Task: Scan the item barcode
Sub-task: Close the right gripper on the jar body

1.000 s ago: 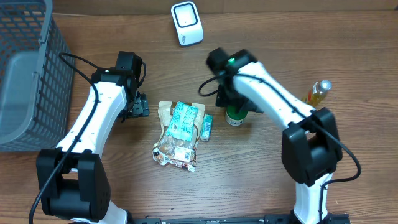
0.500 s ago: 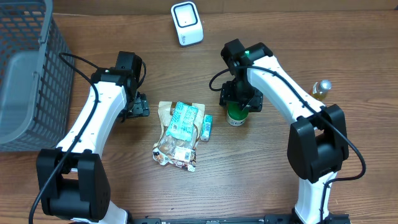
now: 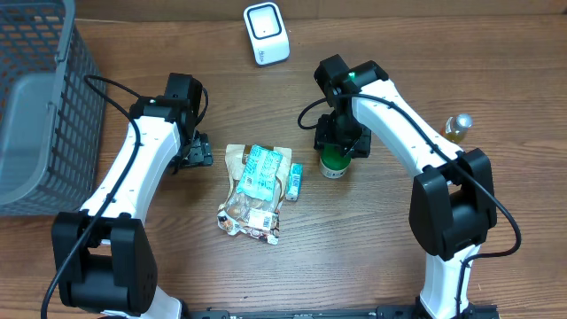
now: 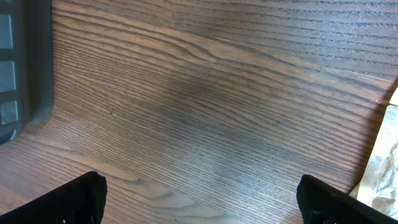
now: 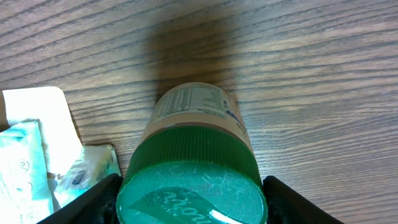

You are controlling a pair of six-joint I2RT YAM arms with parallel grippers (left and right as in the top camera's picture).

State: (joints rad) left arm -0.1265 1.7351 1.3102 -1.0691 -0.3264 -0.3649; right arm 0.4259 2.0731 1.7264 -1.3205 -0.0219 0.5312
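Now the right gripper straddles the green-lidded jar mid-table, fingers at the lid's edges; whether they grip, I cannot tell. Snack packets lie just beside it. The left gripper gapes empty over bare wood.

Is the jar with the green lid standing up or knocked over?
Standing up: the jar has its green lid facing straight up and its base on the table.
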